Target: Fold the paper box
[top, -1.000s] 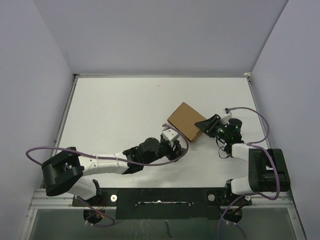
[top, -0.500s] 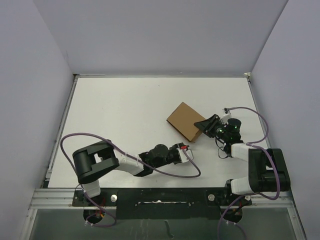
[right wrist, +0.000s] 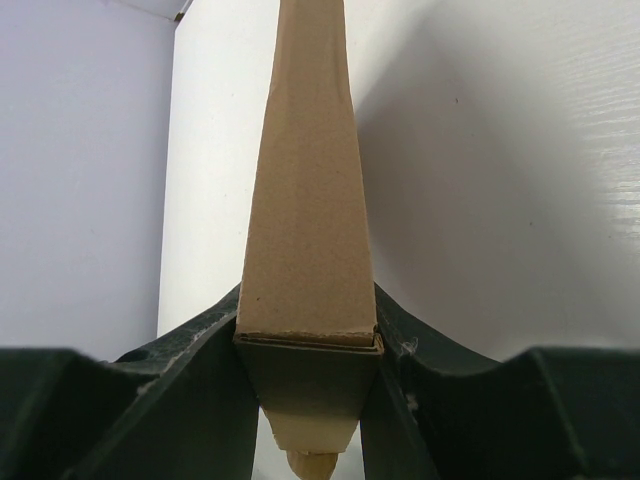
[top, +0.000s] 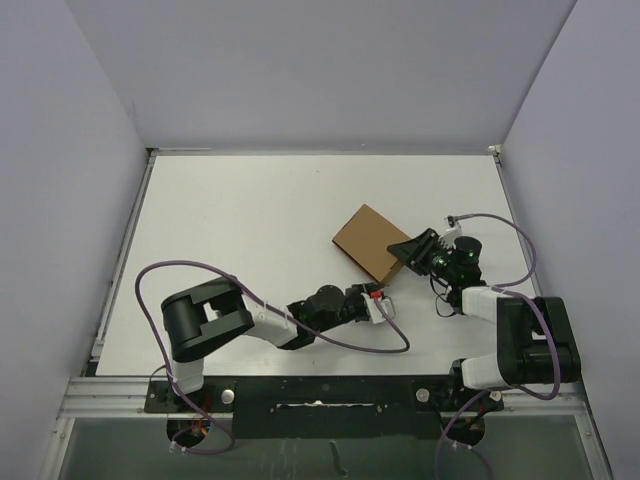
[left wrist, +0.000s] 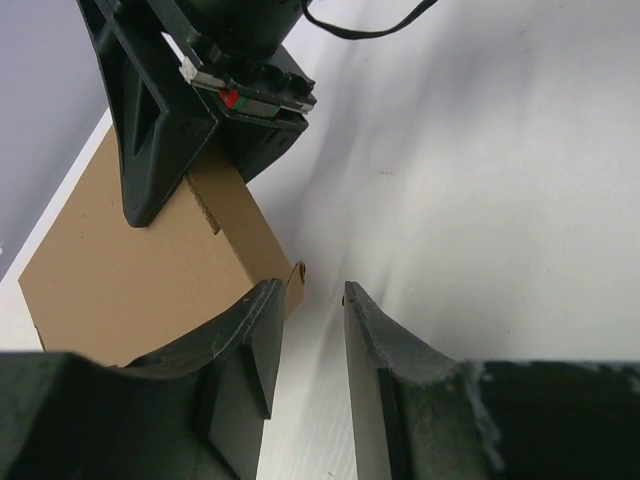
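Observation:
The paper box (top: 371, 240), a flat brown cardboard mailer, lies tilted right of the table's middle. My right gripper (top: 408, 249) is shut on its right corner. In the right wrist view the box's narrow side (right wrist: 308, 220) is clamped between both fingers of the right gripper (right wrist: 308, 345). My left gripper (top: 379, 298) is held above the table just below the box's near corner. Seen from the left wrist, the left gripper (left wrist: 308, 300) stands open by a narrow gap with the box's corner showing in it. A small cardboard tab (left wrist: 294, 281) of the box (left wrist: 120, 290) sits just past its left fingertip.
The white table (top: 240, 220) is walled in grey at the back and on both sides. A purple cable (top: 345, 343) loops from the left arm over the near table. The right arm's cable (top: 520, 250) arcs by the right edge.
The left gripper has moved closer to the box's near corner, toward the right and low, and its jaws have narrowed. The left arm has shifted toward the right. Box and right gripper have stayed put.

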